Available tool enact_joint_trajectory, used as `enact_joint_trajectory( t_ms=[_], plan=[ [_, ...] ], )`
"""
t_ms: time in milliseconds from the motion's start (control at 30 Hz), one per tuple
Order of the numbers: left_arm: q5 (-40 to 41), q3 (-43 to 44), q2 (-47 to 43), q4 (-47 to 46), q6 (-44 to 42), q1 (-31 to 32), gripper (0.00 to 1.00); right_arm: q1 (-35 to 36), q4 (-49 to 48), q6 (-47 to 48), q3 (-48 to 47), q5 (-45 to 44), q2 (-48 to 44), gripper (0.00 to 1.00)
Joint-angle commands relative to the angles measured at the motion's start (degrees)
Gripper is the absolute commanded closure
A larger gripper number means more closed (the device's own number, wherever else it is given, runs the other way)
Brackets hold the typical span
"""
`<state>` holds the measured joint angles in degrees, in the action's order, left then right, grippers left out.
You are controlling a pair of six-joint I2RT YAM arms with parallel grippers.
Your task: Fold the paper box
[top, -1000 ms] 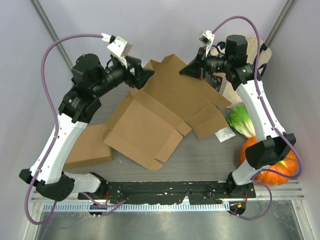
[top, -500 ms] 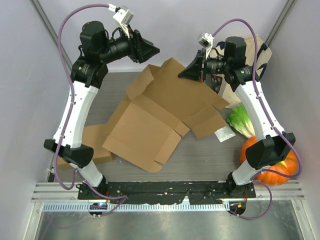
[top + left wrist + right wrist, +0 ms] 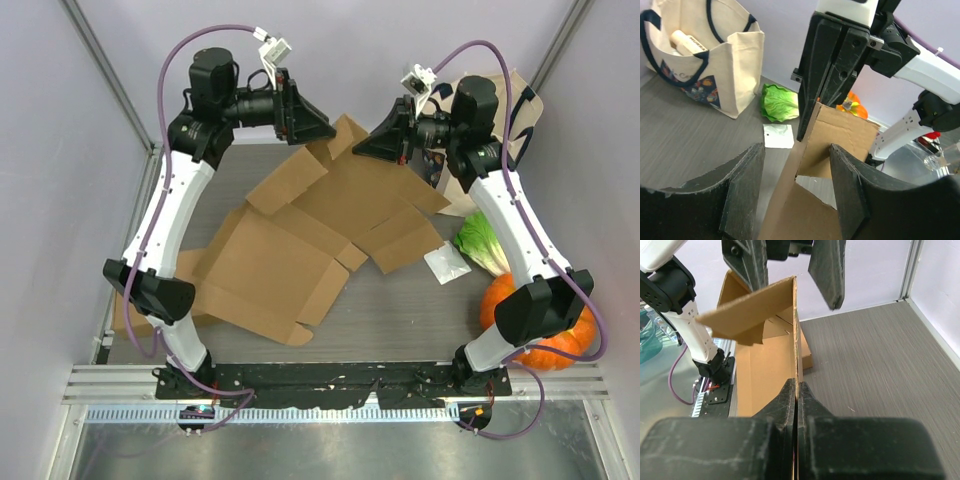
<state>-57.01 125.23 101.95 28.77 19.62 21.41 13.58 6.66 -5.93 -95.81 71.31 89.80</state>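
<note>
Right pincer (image 3: 796,386) clamps paper box (image 3: 285,250) flap, left pincer (image 3: 795,148) gapes astride it; tote bag (image 3: 737,65) holds bottle (image 3: 687,43).

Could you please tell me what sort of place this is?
Likely a robotics lab cell: white robot arms bolted to a black base rail, plain lilac enclosure walls, and a grey tabletop.

The top camera looks steeply down from above and behind the arm bases. It sits far enough off to take in the whole table (image 3: 400,310) and both arms. The left wrist camera sits close behind the left gripper (image 3: 795,150) and faces across the table's right side toward the bag (image 3: 735,65). The right wrist camera looks along the right gripper (image 3: 796,386) toward the left arm. All three views share the raised flap of the box (image 3: 270,260), and each wrist view shows the opposite gripper.
</note>
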Motion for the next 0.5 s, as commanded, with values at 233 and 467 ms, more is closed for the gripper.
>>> enact_joint_trajectory(
  t_ms=[233,467],
  plan=[
    [4.97,-2.62,-1.67,-1.88,-3.71,2.94,0.81,2.41,-6.3,-2.77,-1.05,-0.2,-2.08,0.99],
    [8.93,-0.69,-1.58,-0.04,-5.73,2.94,1.0,2.32,-5.78,-1.71,-0.17,-0.73,-2.52,0.99]
  ],
)
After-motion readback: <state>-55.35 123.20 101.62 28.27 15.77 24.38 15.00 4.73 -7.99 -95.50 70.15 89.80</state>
